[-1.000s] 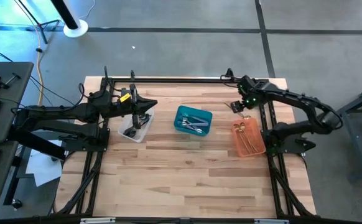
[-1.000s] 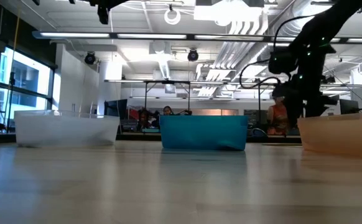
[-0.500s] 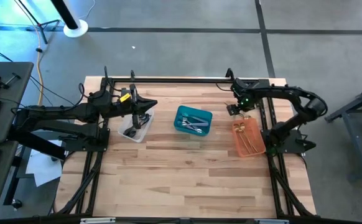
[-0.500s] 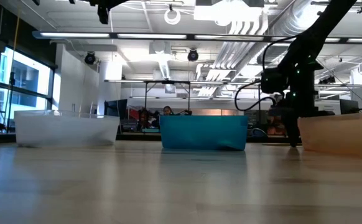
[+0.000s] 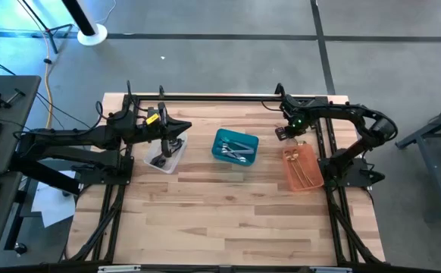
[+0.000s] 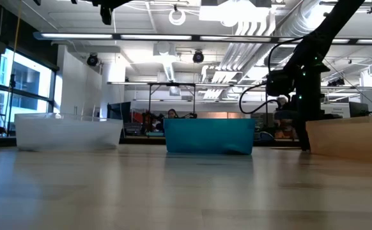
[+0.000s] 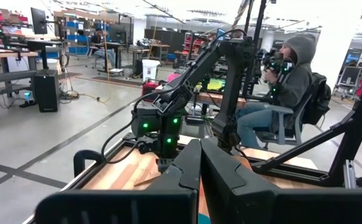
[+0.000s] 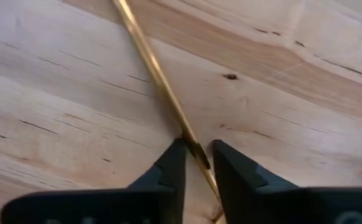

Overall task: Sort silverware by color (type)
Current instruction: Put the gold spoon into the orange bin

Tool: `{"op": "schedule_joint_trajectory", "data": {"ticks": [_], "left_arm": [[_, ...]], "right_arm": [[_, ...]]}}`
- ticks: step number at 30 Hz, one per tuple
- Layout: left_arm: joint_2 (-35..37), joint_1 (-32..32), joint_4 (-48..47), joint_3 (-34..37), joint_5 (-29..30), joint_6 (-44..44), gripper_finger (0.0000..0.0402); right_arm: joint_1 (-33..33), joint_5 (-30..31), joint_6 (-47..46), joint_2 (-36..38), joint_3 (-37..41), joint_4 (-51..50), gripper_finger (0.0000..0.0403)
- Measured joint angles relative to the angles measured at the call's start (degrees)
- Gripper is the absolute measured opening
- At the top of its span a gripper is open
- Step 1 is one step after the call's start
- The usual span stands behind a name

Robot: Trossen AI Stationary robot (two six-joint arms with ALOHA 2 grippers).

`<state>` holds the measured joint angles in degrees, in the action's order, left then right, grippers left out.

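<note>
A thin gold utensil (image 8: 150, 62) lies flat on the wood table, near its far right corner, just beyond the orange bin (image 5: 301, 168). My right gripper (image 8: 199, 155) is down at the table there (image 5: 283, 133), with its fingers closed in on the utensil's handle. The orange bin holds gold pieces. The teal bin (image 5: 236, 146) holds silver pieces and the clear bin (image 5: 164, 157) holds dark ones. My left gripper (image 7: 200, 155) is shut with nothing in it and hovers over the clear bin (image 5: 173, 144). My right gripper has the gold utensil's thin handle (image 8: 192, 144) between its two fingers. The fingers come from above, pointing down, and stand across the handle, which runs slantwise between them. The utensil lies flat on the table. Only the fingertips reach it.
The three bins stand in a row across the table's far half: clear at the left, teal in the middle, orange at the right. Bare wood fills the near half (image 5: 220, 220). Black frame rails run along the table's edges. A person (image 7: 290, 87) sits beyond the table.
My right gripper has come down to the table top beside the orange bin. Its arm has folded in. The left arm and the bins have stayed put.
</note>
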<state>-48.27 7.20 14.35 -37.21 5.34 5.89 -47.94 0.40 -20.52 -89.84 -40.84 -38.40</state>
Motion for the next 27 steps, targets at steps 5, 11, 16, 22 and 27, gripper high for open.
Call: {"op": "schedule_joint_trajectory", "data": {"ticks": [5,11,16,22,27], "left_arm": [[0.00,0.00,0.00,0.00,0.00,0.02,0.0000],[0.02,0.00,0.00,0.00,-0.17,0.03,0.0000],[0.02,0.00,0.00,0.00,-0.29,0.02,0.0000],[0.00,0.00,-0.01,0.00,-0.28,1.17,0.0000],[0.00,0.00,-0.02,0.00,-0.28,1.42,0.0000]], "right_arm": [[0.00,0.48,0.14,0.00,0.02,0.22,0.0016],[0.00,0.55,0.68,0.00,0.02,0.20,0.0010],[-0.02,0.55,0.92,0.00,0.02,0.18,0.0004],[-0.02,0.55,1.08,0.00,0.02,0.14,0.0002],[-0.04,0.31,1.08,1.22,0.45,0.37,0.0001]]}}
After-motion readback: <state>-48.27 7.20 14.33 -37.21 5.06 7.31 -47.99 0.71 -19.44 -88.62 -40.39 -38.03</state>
